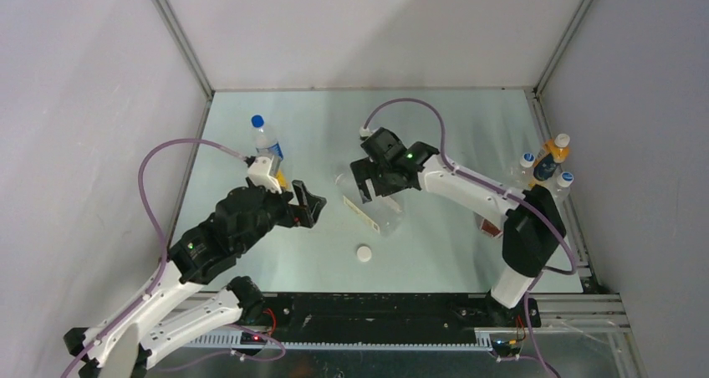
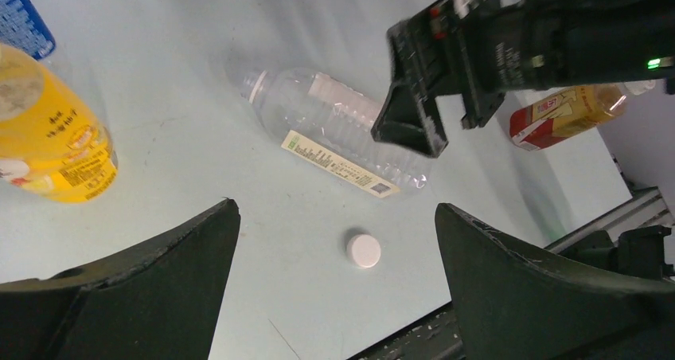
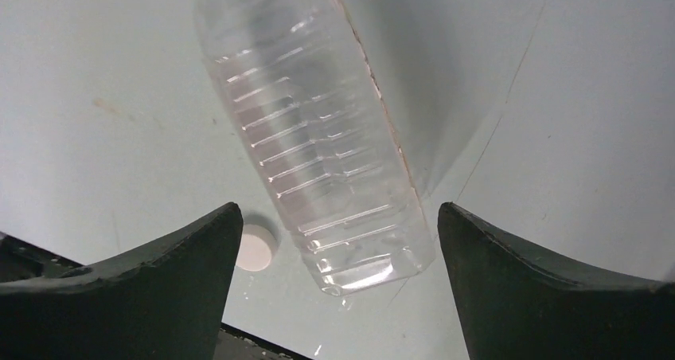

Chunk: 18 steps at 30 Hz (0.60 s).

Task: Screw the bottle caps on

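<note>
your right jaws hang spread over the lying clear bottle point(image 3: 318, 137), probably to stand it up; left jaws released too, white cap point(image 2: 364, 250) loose on the table point(image 1: 468, 127).

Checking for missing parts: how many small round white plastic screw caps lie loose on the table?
1: the white cap lies on the robot's side of the lying clear plastic bottle. Another may be hidden.

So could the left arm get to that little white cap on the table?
Probably yes. The cap lies alone on bare table, straight ahead of the open left gripper, and the clear bottle lies beyond it, not in the way.
</note>
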### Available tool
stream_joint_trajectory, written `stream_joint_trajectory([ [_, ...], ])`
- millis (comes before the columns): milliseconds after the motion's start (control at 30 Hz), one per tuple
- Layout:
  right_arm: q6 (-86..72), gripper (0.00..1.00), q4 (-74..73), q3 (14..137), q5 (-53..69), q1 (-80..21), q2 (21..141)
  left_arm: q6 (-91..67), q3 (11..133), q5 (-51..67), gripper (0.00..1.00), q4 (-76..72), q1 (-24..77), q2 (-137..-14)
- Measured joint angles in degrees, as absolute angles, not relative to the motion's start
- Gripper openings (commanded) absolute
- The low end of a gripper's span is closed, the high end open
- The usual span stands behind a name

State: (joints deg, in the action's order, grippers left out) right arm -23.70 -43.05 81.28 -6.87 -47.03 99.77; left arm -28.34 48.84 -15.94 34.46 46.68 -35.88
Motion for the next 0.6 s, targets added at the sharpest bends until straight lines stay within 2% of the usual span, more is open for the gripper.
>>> stream_joint_trajectory([
  [200, -22.6, 1.00, -39.6, 78.5, -3.2, -43.7, 92.1, -33.5, 47.9, -15.8, 0.98, 33.5, 46.7, -38.5],
  [433, -18.0, 0.99, -34.8, 67.6, 11.9, -30.9, 77.2, -41.4, 47.8, -15.6, 0.98, 28.4, 46.7, -48.1],
  [600, -14.3, 0.99, -33.7, 63.7, 20.8, -26.9, 71.5, -47.4, 47.7, -14.7, 0.98, 23.8, 46.7, -56.0],
])
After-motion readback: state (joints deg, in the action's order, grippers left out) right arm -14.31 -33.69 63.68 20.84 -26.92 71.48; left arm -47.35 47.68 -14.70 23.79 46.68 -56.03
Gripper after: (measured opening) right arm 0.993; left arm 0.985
